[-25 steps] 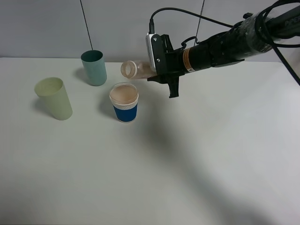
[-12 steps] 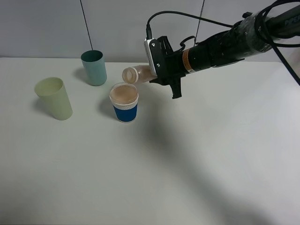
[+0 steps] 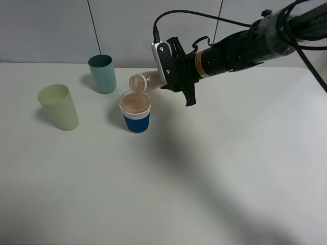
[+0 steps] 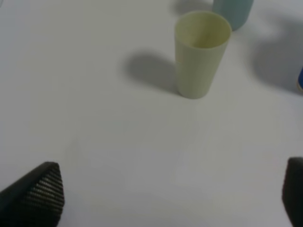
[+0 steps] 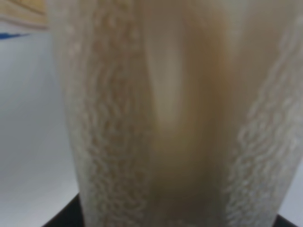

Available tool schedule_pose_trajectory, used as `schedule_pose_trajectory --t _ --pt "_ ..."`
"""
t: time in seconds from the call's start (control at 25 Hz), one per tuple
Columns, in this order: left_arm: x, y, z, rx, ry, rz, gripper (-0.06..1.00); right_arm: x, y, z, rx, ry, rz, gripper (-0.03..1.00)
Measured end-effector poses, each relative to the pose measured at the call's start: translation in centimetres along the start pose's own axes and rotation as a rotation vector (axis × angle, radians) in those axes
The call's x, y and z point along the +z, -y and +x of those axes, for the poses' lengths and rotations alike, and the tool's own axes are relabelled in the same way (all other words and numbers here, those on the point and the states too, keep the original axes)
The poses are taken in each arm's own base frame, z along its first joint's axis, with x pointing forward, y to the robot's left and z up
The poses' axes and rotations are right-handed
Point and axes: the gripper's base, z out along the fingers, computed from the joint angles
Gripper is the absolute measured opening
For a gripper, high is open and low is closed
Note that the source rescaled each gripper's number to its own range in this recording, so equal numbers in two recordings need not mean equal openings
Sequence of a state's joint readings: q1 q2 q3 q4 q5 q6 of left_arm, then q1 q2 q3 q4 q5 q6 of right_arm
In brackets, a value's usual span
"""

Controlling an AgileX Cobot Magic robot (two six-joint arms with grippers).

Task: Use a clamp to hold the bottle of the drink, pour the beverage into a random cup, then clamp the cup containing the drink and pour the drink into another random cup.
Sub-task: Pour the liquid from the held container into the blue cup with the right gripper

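Tumbler first, far left: the pale yellow-green tumbler [image 3: 57, 107] stands upright and looks dry inside. The left gripper [image 4: 165, 198] hangs well back from it, fingers spread wide with nothing between them. Next along, the teal tumbler [image 3: 102, 74] sits at the back of the table, out of the play. Then the blue-sleeved cup [image 3: 136, 112], and look at that: pale peach beverage [image 3: 135, 102] up close to its rim.

Just above the cup's far edge is the bottle [image 3: 144, 80], tipped nearly flat with its wide mouth angled down over the cup. The right gripper [image 3: 162, 71] has it clamped at the base end. On the right wrist camera the bottle wall fills the view, translucent, filmed with tiny bubbles and a tan streak. It looks close to drained, and no stream shows between mouth and cup.

So I'd call the first pour all but finished. Left to do: put the bottle down, grip the blue-sleeved cup, and tip its drink into another cup, the yellow-green one looking the likely target.
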State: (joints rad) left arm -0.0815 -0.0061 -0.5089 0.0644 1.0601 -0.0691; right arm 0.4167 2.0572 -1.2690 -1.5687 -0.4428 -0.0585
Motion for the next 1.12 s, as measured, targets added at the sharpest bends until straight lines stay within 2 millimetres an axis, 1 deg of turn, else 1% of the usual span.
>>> schedule_pose_trajectory --t 0.2,0.64,1.12 --pt "0.0 0.0 0.0 0.0 0.0 0.0 0.77 0.1 0.1 -0.4 -0.049 -0.052 -0.011 0.02" --pt "0.0 0.0 0.0 0.0 0.0 0.0 0.77 -1.3 1.7 -0.9 -0.071 -0.088 0.034 0.02" --pt "0.0 0.0 0.0 0.0 0.0 0.0 0.77 -1.3 1.6 -0.8 -0.121 -0.1 0.014 0.02"
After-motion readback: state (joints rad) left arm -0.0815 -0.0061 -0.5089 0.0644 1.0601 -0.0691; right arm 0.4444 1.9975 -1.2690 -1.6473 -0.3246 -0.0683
